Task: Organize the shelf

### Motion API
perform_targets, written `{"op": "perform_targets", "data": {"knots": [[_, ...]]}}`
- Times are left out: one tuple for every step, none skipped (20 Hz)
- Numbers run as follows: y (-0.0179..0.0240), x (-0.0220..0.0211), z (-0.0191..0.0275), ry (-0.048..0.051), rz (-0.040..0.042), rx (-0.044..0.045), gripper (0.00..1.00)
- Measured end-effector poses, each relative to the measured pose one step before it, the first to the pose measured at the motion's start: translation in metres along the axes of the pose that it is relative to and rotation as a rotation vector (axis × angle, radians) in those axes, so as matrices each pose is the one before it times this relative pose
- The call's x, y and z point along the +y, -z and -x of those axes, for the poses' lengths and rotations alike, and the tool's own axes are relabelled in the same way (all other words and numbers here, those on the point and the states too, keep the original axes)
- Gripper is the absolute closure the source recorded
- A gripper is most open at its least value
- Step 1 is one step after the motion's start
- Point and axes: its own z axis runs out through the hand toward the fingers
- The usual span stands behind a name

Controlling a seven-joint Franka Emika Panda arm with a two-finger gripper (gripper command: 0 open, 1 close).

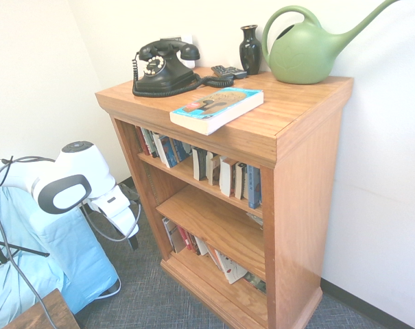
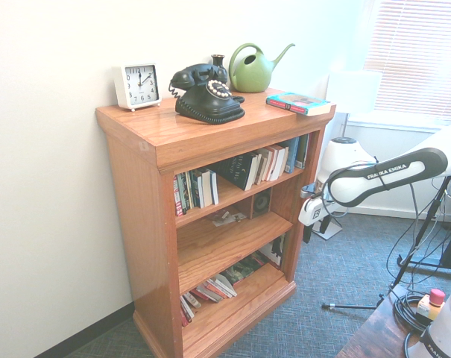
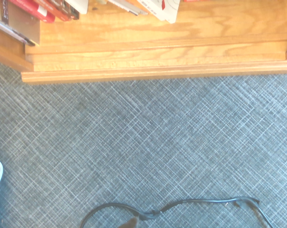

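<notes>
The shelf (image 1: 300,171) is a bookcase of warm orange-brown wood with a thick overhanging top, solid sides and three tiers. It stands upright on grey carpet, its back against a white wall. Its stepped wooden base shows in the wrist view. The top tier is packed with books, the middle nearly bare, the bottom holds leaning books.

Bright, even daylight from the blinded window (image 2: 419,56), washed-out walls, soft shadows, sharp focus.
</notes>
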Motion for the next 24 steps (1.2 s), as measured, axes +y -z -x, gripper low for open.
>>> {"op": "perform_targets", "data": {"knots": [[-0.0002,-0.00017,-0.00017,-0.00091,0.00119,-0.00056,0.0],[-0.00082,0.00051,0.0002,-0.00511,0.00638,-0.00308,0.0],[0.0,0.00045,-0.00112,-0.0023,0.00313,0.00337,0.0],[0.00083,0.00084,-0.00282,-0.00509,0.00351,0.00675,0.0],[0.00183,0.00123,-0.00409,-0.00564,0.0024,0.00891,0.0],[0.00322,0.00202,-0.006,-0.00922,0.00438,0.01465,0.0],[0.00406,0.00256,-0.00695,-0.00954,0.01002,0.02123,0.0],[0.00566,0.00338,-0.00896,-0.01108,0.01612,0.03132,0.0],[0.00593,0.00342,-0.00875,-0.01147,0.01908,0.03871,0.0],[0.00659,0.00363,-0.00915,-0.01047,0.02371,0.04671,0.0],[0.00713,0.00455,-0.00935,-0.01146,0.02587,0.04984,0.0],[0.00786,0.00417,-0.00928,-0.01089,0.0266,0.04832,0.0],[0.00979,0.00436,-0.00981,-0.00985,0.02647,0.04794,0.0],[0.01121,0.00347,-0.00914,-0.00895,0.02679,0.04921,0.0],[0.0121,0.00236,-0.00803,-0.00719,0.02365,0.04825,0.0],[0.0131,0.00163,-0.00681,-0.00514,0.02383,0.04949,0.0],[0.01405,0.00122,-0.00655,-0.00428,0.02615,0.05028,0.0],[0.01372,0.00112,-0.00588,-0.00241,0.02677,0.05196,0.0],[0.01271,0.00119,-0.00512,0.00107,0.02865,0.05168,0.0],[0.01104,0.00088,-0.00454,0.00217,0.03054,0.04946,0.0],[0.00899,0.00056,-0.00381,0.00209,0.03217,0.04861,0.0],[0.0065,0.00072,-0.00252,0.00349,0.0347,0.04659,0.0],[0.0049,0.00071,-0.00249,0.00603,0.0388,0.04518,0.0],[0.00376,0.00094,-0.00187,0.00827,0.04125,0.04094,0.0]]}}
